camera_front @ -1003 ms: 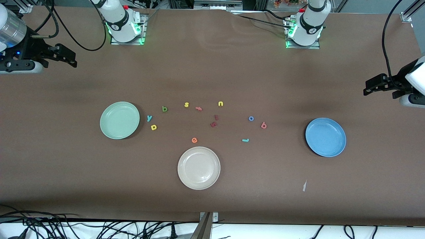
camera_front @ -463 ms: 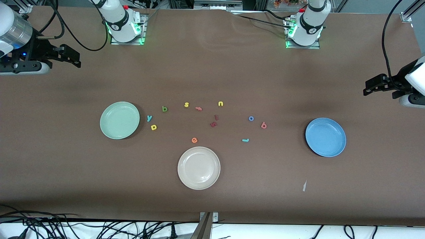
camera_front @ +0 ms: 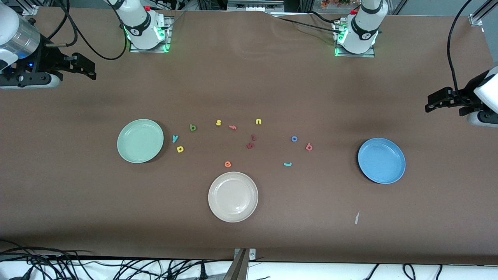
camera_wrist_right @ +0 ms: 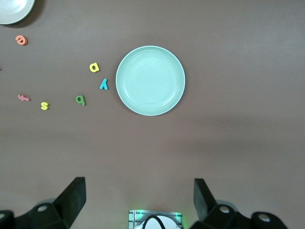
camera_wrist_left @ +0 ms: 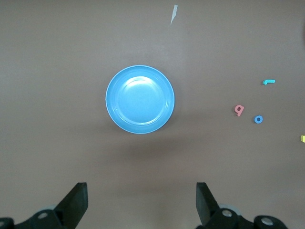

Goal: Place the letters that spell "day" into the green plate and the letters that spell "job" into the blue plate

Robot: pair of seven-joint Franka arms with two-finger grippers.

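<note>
Right gripper [camera_front: 83,69] has drifted slightly inward from the table's right-arm end, fingers apart, empty; left gripper [camera_front: 437,102] waits over the opposite end, fingers apart. Nothing sorted yet: teal y [camera_front: 175,138], yellow a [camera_front: 179,149] and green d [camera_front: 193,127] lie just beside the green plate [camera_front: 128,149]; o [camera_front: 294,139], b [camera_front: 309,146], j [camera_front: 287,164] lie well apart from the blue plate [camera_front: 391,173]. No clear approach yet.
</note>
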